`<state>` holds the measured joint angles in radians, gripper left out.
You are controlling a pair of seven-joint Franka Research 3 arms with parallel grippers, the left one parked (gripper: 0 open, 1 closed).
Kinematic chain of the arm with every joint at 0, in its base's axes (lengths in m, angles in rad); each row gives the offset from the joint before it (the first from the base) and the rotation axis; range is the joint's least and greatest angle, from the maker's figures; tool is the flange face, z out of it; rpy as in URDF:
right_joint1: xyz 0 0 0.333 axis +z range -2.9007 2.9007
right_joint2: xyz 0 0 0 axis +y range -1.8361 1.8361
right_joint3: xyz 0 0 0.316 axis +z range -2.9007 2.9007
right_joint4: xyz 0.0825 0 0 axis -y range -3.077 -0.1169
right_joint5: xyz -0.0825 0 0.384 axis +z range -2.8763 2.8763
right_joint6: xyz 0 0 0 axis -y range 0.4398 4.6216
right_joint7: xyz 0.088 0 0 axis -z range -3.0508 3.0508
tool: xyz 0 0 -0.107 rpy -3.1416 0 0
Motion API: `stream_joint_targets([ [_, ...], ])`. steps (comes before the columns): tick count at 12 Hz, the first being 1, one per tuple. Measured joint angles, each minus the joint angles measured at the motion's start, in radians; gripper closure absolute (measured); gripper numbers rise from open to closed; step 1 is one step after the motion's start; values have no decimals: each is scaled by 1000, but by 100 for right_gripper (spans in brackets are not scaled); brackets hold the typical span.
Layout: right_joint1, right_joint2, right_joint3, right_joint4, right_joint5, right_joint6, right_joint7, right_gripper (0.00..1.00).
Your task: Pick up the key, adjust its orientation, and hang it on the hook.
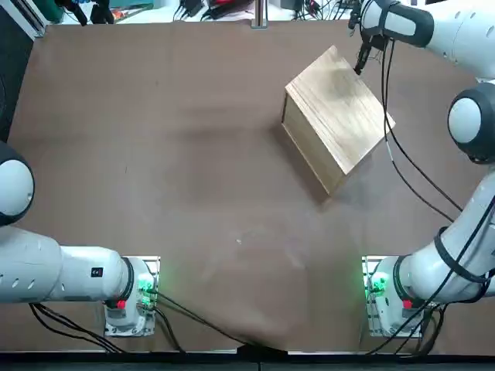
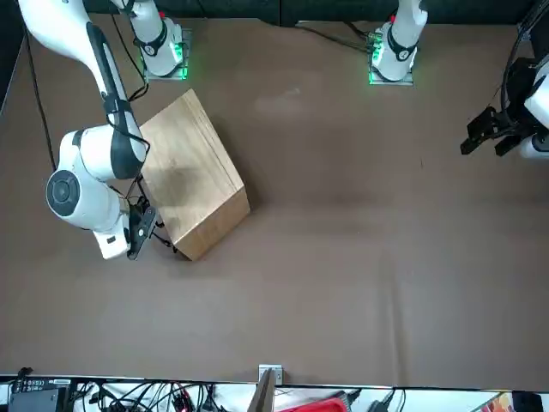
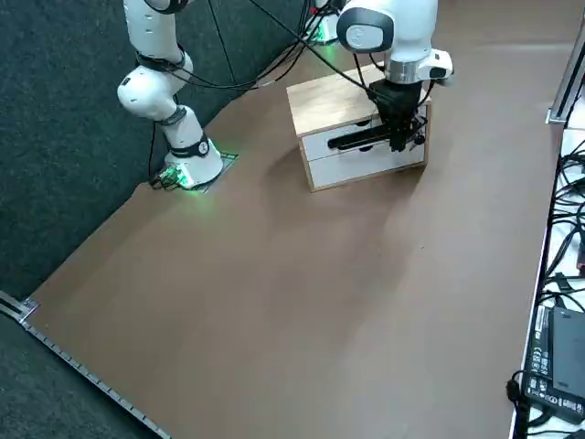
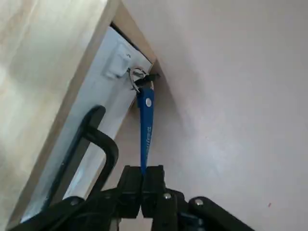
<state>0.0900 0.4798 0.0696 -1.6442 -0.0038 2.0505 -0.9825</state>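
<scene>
The box (image 1: 339, 116), right of centre in the top view, looks like pale wood with visible grain and a smooth, matt finish. Its drawer fronts (image 3: 366, 155), upper right in the right side view, are flat white and look painted. In the right wrist view, the handle (image 4: 107, 144) is smooth and black with a soft sheen, the strap (image 4: 146, 120) looks like blue plastic or cloth, and the ring (image 4: 137, 77) is shiny metal. The brown tabletop (image 1: 193, 154) is smooth, with a dull gloss.
</scene>
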Motion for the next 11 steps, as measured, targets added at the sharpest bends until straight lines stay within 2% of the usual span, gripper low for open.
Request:
stream_joint_targets([
  [11,0,0,0,-9,0,-1,-1,96],
])
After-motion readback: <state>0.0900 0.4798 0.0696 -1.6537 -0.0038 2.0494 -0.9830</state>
